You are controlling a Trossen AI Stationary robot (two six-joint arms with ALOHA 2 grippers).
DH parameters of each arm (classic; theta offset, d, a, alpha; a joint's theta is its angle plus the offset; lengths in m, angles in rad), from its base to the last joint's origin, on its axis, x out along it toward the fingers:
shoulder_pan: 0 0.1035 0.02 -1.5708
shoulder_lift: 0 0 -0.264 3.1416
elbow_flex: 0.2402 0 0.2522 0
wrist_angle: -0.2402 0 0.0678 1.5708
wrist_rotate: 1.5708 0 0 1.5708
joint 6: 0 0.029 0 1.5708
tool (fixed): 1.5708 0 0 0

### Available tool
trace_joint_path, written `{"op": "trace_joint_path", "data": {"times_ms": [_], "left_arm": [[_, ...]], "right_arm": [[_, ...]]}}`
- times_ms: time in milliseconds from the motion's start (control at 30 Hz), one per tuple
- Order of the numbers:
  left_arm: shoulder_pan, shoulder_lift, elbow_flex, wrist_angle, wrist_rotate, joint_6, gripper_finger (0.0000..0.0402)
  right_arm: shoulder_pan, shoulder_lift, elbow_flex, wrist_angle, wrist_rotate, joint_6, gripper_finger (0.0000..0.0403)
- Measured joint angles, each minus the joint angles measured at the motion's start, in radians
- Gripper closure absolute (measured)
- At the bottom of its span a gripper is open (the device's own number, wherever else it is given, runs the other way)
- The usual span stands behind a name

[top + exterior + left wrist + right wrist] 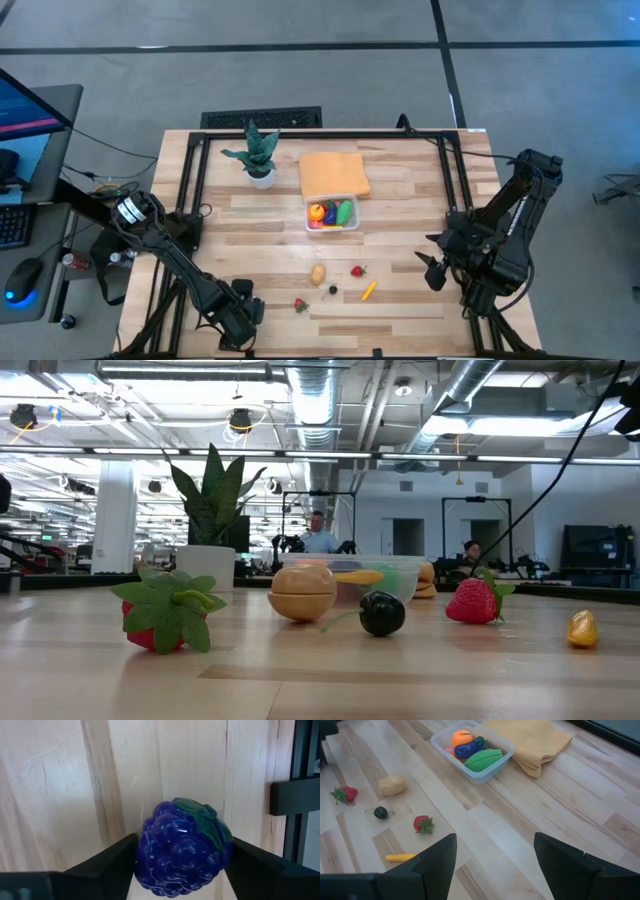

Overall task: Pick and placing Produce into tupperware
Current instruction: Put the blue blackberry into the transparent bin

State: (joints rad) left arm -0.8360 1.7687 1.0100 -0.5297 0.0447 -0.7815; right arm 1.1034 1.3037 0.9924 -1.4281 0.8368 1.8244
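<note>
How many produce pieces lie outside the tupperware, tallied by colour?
red strawberries: 2
tan potato: 1
dark cherry: 1
yellow piece: 1
blue blackberry, between the jaws of the left gripper: 1
Total: 6

Overall light: bright, even, from overhead; ceiling fixtures [240, 420] show in the low view.
Shadows: soft and short under the strawberry [476, 601] and the dark cherry [381, 613].
Glare: small highlights on the blackberry [181, 847]; faint sheen on the table [400, 190].
Focus: low view sharp on near produce, the room behind softer.
Blur: left wrist view slightly soft on the wood grain.
Edges: the high view shows mild bending at its borders.
</note>
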Motion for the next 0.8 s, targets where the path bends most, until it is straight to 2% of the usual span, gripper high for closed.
{"op": "trace_joint_path", "data": {"times_ms": [233,800], "left_arm": [[0.028,0.0,0.0,-0.001,-0.005,-0.029,0.0165],[0.184,-0.006,0.0,-0.006,-0.035,-0.045,0.0166]], "right_arm": [[0.0,0.0,0.0,-0.003,0.002,0.0,0.0143],[0.0,0.0,0.0,-0.003,0.002,0.0,0.0143]]}}
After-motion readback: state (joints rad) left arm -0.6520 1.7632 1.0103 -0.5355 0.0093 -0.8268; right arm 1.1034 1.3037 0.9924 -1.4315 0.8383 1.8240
